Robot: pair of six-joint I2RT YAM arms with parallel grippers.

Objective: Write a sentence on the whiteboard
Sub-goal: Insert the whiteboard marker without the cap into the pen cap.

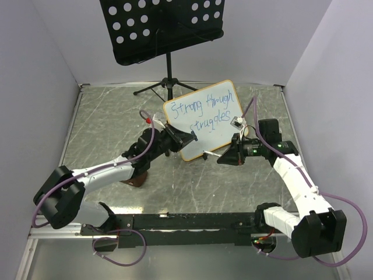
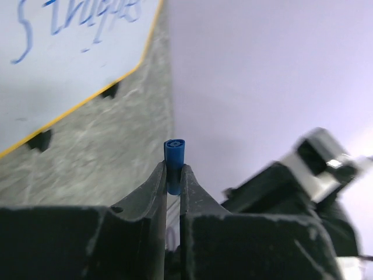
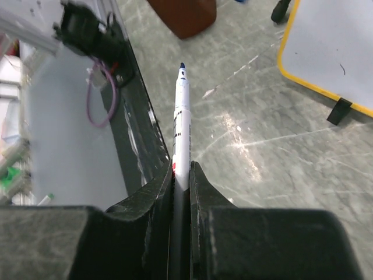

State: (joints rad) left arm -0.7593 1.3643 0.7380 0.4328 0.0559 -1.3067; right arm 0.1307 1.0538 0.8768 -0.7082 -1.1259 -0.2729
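Black base rail (image 1: 186, 221), grey marbled tabletop (image 1: 105, 122) under whiteboard (image 1: 206, 119), pale walls (image 1: 35, 58).

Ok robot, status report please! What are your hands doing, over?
Left gripper shut on blue cap. Right gripper shut on marker, tip bare, off the whiteboard. Sentence written, two blue lines. Music stand behind board, not blocking.
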